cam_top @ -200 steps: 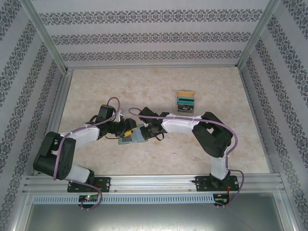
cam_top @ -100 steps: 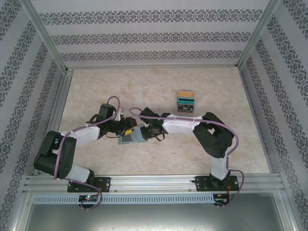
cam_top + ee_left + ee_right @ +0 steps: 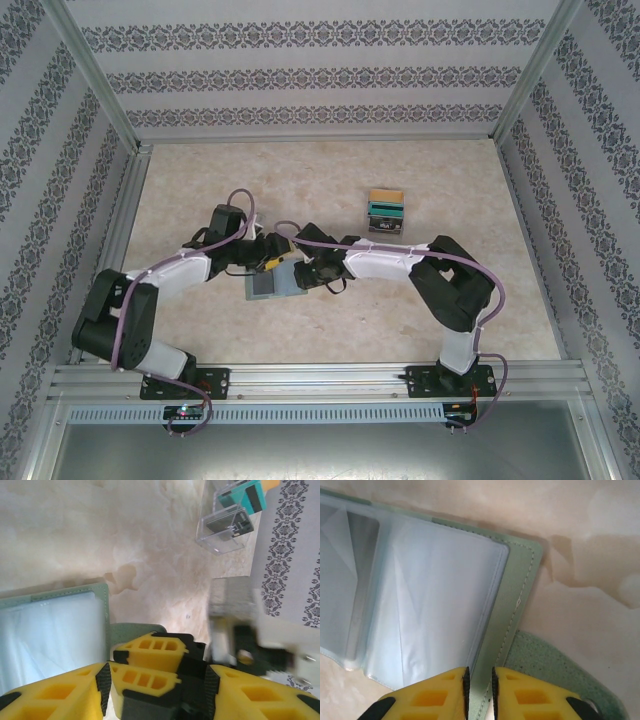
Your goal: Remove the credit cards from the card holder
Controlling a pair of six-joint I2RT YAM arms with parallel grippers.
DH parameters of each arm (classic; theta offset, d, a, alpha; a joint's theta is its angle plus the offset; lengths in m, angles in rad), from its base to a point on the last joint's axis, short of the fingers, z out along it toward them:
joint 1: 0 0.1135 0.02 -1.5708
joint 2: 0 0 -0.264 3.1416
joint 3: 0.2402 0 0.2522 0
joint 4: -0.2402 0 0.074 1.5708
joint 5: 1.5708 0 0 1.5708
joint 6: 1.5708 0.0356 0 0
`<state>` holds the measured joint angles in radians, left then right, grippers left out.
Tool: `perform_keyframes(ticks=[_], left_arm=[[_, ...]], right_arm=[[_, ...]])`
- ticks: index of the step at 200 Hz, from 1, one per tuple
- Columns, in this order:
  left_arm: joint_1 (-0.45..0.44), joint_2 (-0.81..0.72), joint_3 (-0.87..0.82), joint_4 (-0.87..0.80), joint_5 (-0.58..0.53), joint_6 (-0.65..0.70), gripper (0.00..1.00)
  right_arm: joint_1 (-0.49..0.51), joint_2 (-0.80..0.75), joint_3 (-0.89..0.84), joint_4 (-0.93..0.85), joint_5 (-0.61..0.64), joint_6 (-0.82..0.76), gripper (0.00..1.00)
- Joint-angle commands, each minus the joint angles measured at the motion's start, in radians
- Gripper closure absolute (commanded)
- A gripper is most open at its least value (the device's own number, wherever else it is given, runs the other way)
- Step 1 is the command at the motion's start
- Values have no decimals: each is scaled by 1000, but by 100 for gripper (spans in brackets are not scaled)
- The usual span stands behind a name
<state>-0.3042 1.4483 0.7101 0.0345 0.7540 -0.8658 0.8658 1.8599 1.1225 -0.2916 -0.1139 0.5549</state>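
The grey-green card holder (image 3: 268,288) lies open on the table between the two arms. Its clear inner pockets (image 3: 435,590) face up and look empty, and its strap tab (image 3: 555,670) sticks out at one side. My right gripper (image 3: 479,675) hovers over the holder's stitched border, jaws a narrow slit apart with nothing pinched. My left gripper (image 3: 157,680) stands open just beside the holder (image 3: 55,625), with the right gripper's yellow fingers (image 3: 150,655) in its gap. The credit cards (image 3: 386,207), teal, grey and gold, stand in a clear rack (image 3: 220,535) further back.
Aluminium frame rails (image 3: 320,375) run along the near edge, and patterned walls (image 3: 320,75) close in the other three sides. The marbled tabletop (image 3: 200,190) is bare around the rack and the holder.
The left wrist has shifted slightly toward the back over the holder. The right jaws have parted a little. The holder lies where it was.
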Motion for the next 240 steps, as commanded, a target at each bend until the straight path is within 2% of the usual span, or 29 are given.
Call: perform_keyframes(ticks=[1, 32, 58, 106, 152, 240], left_arm=[[27, -114, 4, -93, -56, 37, 45], [82, -220, -31, -223, -155, 61, 44], [105, -226, -68, -298, -206, 79, 45], [105, -132, -90, -315, -235, 88, 45], [105, -74, -95, -292, -218, 98, 46], [105, -84, -93, -331, -268, 102, 46]], right_arm=[[-11, 17, -16, 11, -6, 20, 77], [-13, 26, -11, 11, -9, 16, 76], [-13, 37, -2, 10, -16, 16, 76], [-10, 49, 9, 2, -21, 14, 77], [-7, 49, 10, -2, -18, 14, 77], [-4, 60, 15, -4, -19, 16, 77]])
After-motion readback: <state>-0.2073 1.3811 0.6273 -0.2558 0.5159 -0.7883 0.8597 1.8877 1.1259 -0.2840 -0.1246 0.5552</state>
